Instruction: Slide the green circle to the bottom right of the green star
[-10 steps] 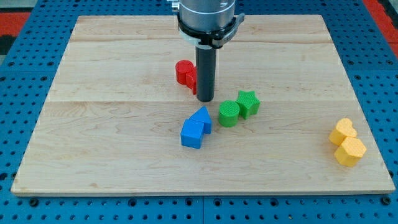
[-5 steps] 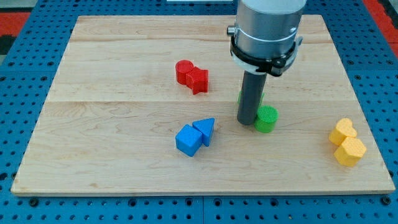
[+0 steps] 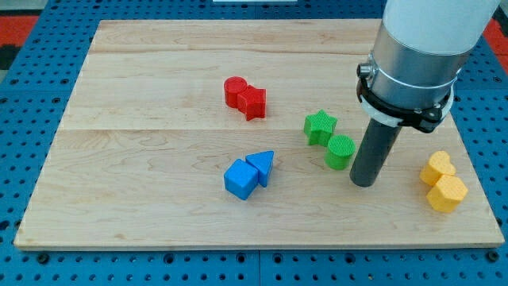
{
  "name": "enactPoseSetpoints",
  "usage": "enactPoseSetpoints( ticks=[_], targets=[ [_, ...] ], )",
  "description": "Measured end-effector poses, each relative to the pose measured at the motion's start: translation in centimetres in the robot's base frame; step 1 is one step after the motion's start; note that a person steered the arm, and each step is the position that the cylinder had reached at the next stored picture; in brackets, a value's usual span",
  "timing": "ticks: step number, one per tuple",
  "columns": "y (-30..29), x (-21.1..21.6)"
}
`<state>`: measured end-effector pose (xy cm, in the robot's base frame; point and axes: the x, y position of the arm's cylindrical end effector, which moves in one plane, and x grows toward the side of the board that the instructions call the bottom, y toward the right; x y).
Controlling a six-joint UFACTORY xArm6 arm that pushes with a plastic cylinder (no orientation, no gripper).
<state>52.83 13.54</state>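
Note:
The green circle (image 3: 340, 151) lies on the wooden board, touching the lower right side of the green star (image 3: 320, 126). My tip (image 3: 363, 182) rests on the board just right of and a little below the green circle, with a small gap between them. The rod rises up to the large grey arm body at the view's top right.
Two red blocks (image 3: 244, 96) sit together left of the green star. A blue cube (image 3: 240, 179) and a blue triangle (image 3: 262, 165) touch each other at lower centre. Two yellow blocks (image 3: 443, 181) sit near the board's right edge, right of my tip.
My tip swept from the left of the green blocks to their right. The green circle moved from the star's lower left to its lower right. The blue blocks shifted slightly.

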Motion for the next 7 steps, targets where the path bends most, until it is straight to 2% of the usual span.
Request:
enactPoseSetpoints(
  ticks=[2, 4, 7],
  targets=[
    [-2.8, -0.2],
    [-2.7, -1.5],
    [-7.0, -1.2]
  ],
)
